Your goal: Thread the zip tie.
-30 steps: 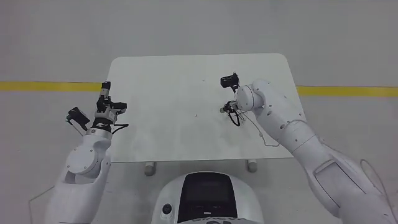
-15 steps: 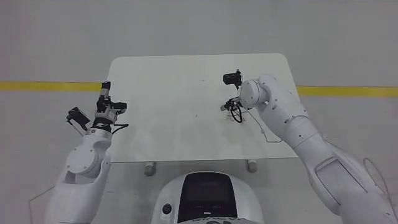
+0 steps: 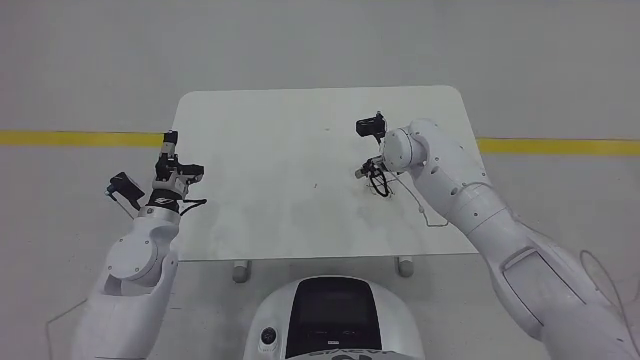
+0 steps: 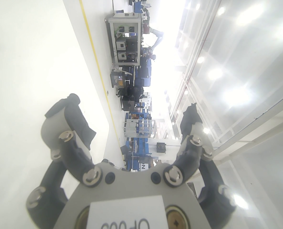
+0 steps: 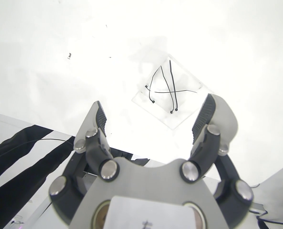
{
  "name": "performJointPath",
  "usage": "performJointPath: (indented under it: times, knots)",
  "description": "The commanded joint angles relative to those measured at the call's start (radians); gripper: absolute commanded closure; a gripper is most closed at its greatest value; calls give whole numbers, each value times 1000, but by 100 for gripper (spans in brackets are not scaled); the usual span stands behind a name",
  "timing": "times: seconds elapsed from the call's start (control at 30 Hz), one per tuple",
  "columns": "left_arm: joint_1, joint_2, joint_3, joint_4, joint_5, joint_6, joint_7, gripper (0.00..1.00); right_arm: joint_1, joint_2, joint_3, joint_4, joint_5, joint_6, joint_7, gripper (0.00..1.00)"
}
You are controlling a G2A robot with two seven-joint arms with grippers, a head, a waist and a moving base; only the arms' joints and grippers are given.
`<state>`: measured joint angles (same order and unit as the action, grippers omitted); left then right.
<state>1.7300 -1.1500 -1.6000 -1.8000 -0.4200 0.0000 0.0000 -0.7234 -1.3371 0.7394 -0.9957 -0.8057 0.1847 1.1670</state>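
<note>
Several thin black zip ties [image 5: 166,89] lie crossed on a small clear square tray [image 5: 153,113] on the white table [image 3: 280,160]. My right gripper [image 5: 153,102] hovers above the tray's near side, open, with nothing between its ribbed pads [image 5: 203,113]. In the top view the right gripper [image 3: 371,171] hangs over the right half of the table. My left gripper [image 4: 131,103] is open and empty, pointing out toward the room. From above, the left gripper [image 3: 170,147] sits at the table's left edge.
A thin black cable [image 3: 381,186] loops below the right wrist. A few small dark specks [image 5: 69,55] mark the tabletop. The table's near edge [image 5: 48,129] runs well behind the right gripper. The table's middle [image 3: 270,180] is bare.
The right arm's wrist shifted slightly toward the table's far right, then eased back a little. The left arm has stayed put.
</note>
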Motion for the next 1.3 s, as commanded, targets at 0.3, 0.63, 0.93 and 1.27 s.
performJointPath:
  times: [0.3, 0.63, 0.93, 1.27]
  knots:
    - [0, 0, 0, 0, 0, 0, 0, 0, 8, -21, -18, 76, -7, -13, -26, 65]
    - [0, 0, 0, 0, 0, 0, 0, 0, 20, -48, -42, 166, -17, -36, -71, 69]
    - [0, 0, 0, 0, 0, 0, 0, 0, 38, -79, -63, 260, -11, -48, -107, 76]
    - [0, 0, 0, 0, 0, 0, 0, 0, 59, -112, -76, 338, -3, -59, -144, 76]
